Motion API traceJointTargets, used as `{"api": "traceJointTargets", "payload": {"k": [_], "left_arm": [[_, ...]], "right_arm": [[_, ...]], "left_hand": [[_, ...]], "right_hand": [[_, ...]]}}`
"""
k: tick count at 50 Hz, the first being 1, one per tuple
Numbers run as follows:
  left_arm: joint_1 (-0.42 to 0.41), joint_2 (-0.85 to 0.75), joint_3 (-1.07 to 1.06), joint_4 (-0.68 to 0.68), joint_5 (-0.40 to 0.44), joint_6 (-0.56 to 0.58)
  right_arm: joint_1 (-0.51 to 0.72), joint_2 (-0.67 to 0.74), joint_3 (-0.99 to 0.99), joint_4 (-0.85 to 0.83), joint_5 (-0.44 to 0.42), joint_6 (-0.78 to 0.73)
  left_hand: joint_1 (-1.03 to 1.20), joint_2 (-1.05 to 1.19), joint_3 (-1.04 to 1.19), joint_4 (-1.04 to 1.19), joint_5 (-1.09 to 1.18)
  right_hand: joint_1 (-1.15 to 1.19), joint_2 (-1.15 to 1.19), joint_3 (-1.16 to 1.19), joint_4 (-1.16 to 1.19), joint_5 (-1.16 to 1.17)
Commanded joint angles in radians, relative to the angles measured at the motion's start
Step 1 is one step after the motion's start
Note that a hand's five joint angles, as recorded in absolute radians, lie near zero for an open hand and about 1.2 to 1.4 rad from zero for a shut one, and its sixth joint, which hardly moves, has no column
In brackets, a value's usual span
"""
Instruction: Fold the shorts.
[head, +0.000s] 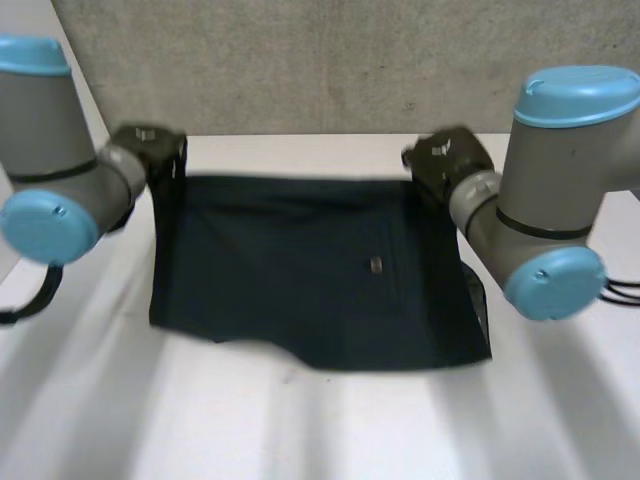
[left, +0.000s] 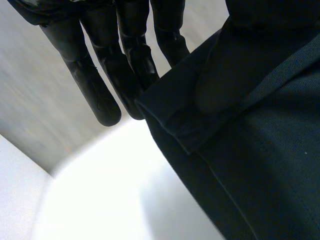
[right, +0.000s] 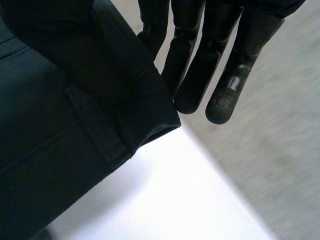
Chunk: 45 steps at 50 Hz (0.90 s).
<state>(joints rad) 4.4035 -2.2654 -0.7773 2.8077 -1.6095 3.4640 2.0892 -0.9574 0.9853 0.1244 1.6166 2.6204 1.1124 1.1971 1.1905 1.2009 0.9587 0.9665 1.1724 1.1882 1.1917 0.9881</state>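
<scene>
The dark shorts (head: 310, 270) are held spread in the air above the white table (head: 300, 420), with the waistband along the right side. My left hand (head: 150, 150) is at the far left corner, at a leg hem, and my right hand (head: 445, 160) at the far right one, at the waistband. In the left wrist view the corner of the shorts (left: 260, 165) lies against my left hand's straight fingers (left: 95, 85), and a bulge in the cloth sits where the thumb presses. In the right wrist view the other corner of the shorts (right: 50, 125) is pinched the same way beside my right hand's fingers (right: 200, 65).
A grey wall (head: 300, 60) rises just behind the table's far edge, close to both hands. Bare white table lies in front of the shorts' lower edge. A small pale button (head: 376, 264) shows on the cloth.
</scene>
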Motion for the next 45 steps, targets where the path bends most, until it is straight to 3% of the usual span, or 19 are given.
{"api": "traceJointTargets", "payload": {"k": [1, 6, 11, 20, 26, 37, 45], "left_arm": [[-0.041, -0.033, 0.354, 0.277, -0.033, 0.015], [-0.095, 0.183, 0.241, 0.629, -0.075, -0.006], [-0.090, 0.296, 0.080, 0.794, -0.078, -0.017], [-0.085, 0.300, -0.164, 0.716, -0.073, -0.043], [-0.066, 0.288, -0.391, 0.707, -0.069, -0.059], [-0.068, 0.115, -0.668, 0.679, -0.066, -0.045], [-0.072, 0.206, -0.828, 0.508, -0.064, 0.013]], "right_arm": [[0.002, -0.004, -0.135, -0.474, 0.058, -0.054], [-0.006, -0.118, -0.158, -0.767, 0.069, -0.054], [0.002, -0.144, -0.159, -0.753, 0.065, -0.051], [0.002, -0.109, -0.117, -0.497, 0.051, -0.048], [0.002, -0.038, -0.010, -0.410, -0.009, -0.056], [0.002, 0.144, 0.168, -0.238, -0.037, -0.105], [-0.009, 0.057, 0.268, -0.059, -0.034, -0.106]], "left_hand": [[0.284, 0.199, 0.206, 0.195, 0.263], [0.284, 0.199, 0.206, 0.195, 0.263], [0.284, 0.199, 0.206, 0.195, 0.263], [0.284, 0.199, 0.206, 0.195, 0.263], [0.284, 0.199, 0.206, 0.195, 0.263], [0.284, 0.199, 0.206, 0.195, 0.263], [0.284, 0.199, 0.206, 0.195, 0.263]], "right_hand": [[0.430, 0.224, 0.208, 0.205, 0.234], [0.430, 0.224, 0.208, 0.205, 0.234], [0.430, 0.224, 0.208, 0.205, 0.234], [0.430, 0.224, 0.208, 0.205, 0.234], [0.430, 0.224, 0.208, 0.205, 0.234], [0.430, 0.224, 0.208, 0.205, 0.234], [0.430, 0.224, 0.208, 0.205, 0.234]]}}
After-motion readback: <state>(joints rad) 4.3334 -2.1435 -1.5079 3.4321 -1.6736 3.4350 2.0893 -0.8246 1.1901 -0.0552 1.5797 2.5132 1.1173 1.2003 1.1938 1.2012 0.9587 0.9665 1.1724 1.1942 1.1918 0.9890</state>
